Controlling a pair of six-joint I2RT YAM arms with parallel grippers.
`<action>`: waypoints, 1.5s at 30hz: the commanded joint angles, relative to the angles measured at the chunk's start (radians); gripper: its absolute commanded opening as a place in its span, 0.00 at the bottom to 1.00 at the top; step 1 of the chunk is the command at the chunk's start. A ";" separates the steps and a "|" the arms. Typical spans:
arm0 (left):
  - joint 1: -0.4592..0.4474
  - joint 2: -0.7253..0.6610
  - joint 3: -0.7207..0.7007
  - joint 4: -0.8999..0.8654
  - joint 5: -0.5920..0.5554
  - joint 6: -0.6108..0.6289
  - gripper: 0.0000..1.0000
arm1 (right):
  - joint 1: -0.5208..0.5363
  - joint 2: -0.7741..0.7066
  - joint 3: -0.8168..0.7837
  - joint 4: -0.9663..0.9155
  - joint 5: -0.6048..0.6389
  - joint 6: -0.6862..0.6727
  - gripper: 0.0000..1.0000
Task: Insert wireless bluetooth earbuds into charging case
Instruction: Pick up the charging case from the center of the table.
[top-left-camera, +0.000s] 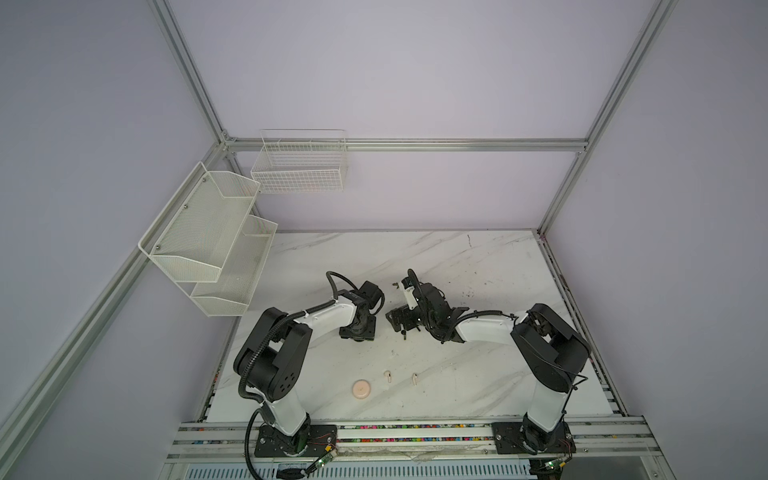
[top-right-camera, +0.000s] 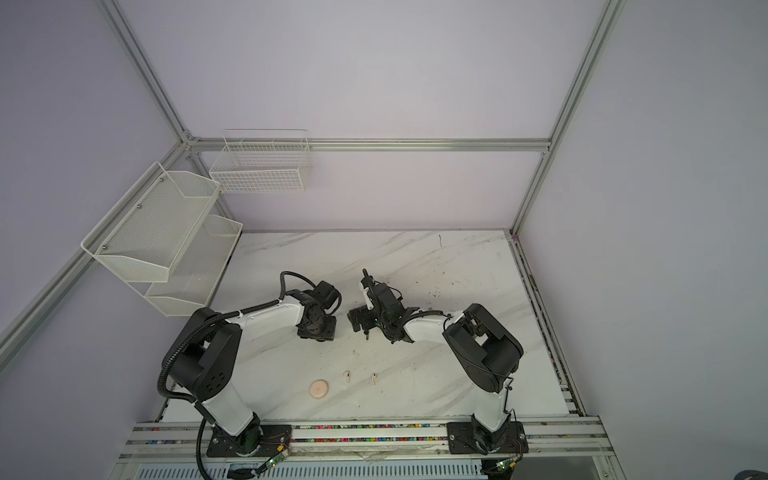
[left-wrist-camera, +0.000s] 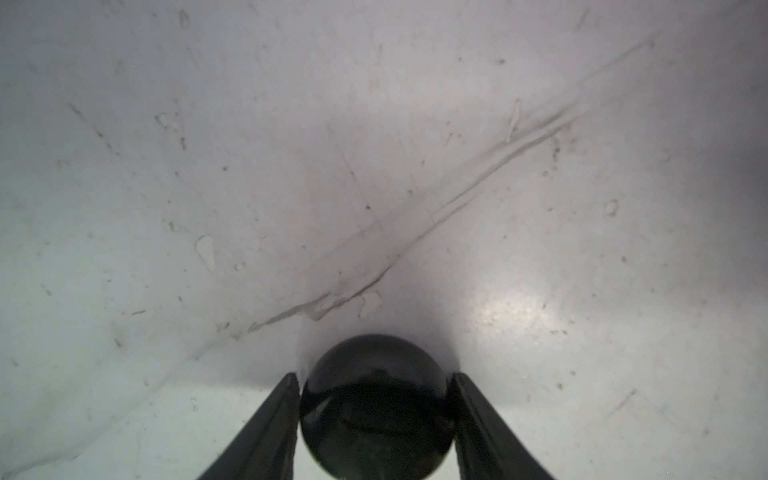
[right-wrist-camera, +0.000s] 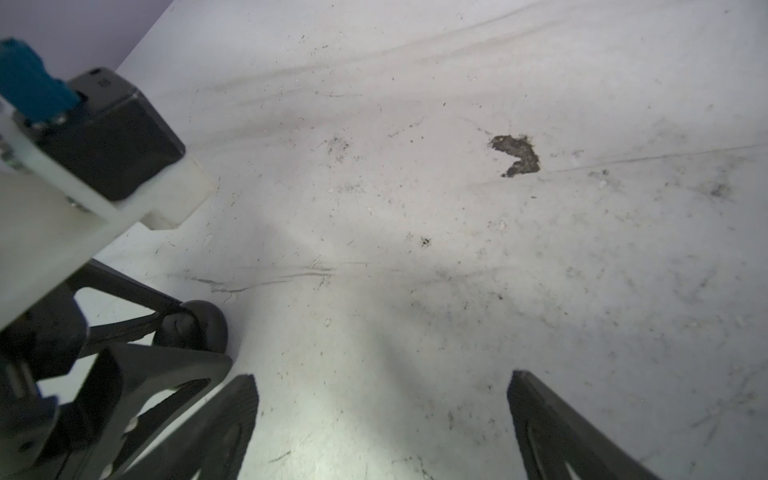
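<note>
Near edge: pinkish round case (top-left-camera: 361, 390), flat on the table (top-left-camera: 457, 399). Just beside it, each apart: left cream earbud (top-left-camera: 387, 376), right cream earbud (top-left-camera: 414, 378). Both are pale and stemmed, long axes roughly near-to-far, head ends too small to tell. Mid-table: my left hand (left-wrist-camera: 375, 378), fingers pressed on both sides of a glossy black round case (left-wrist-camera: 376, 419). My right hand (right-wrist-camera: 382, 382): spread wide, empty. Beyond: dark scrap (right-wrist-camera: 517, 153), open table to the far edge.

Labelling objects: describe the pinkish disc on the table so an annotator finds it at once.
On the marble table, look along the front edge, just inward of the left arm's base. A pinkish-cream disc lies flat there. The two cream earbuds beside it are tiny and stemmed; it is round and far bigger.
</note>
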 joint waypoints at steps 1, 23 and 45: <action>-0.003 -0.018 -0.016 0.008 -0.006 0.009 0.57 | -0.007 -0.017 0.012 -0.019 0.017 0.005 0.97; -0.051 -0.084 -0.037 0.223 0.059 0.030 0.53 | -0.174 -0.101 0.054 -0.240 -0.373 0.094 0.90; -0.146 -0.138 -0.075 0.429 0.083 0.122 0.54 | -0.253 0.138 0.233 -0.303 -0.706 0.252 0.65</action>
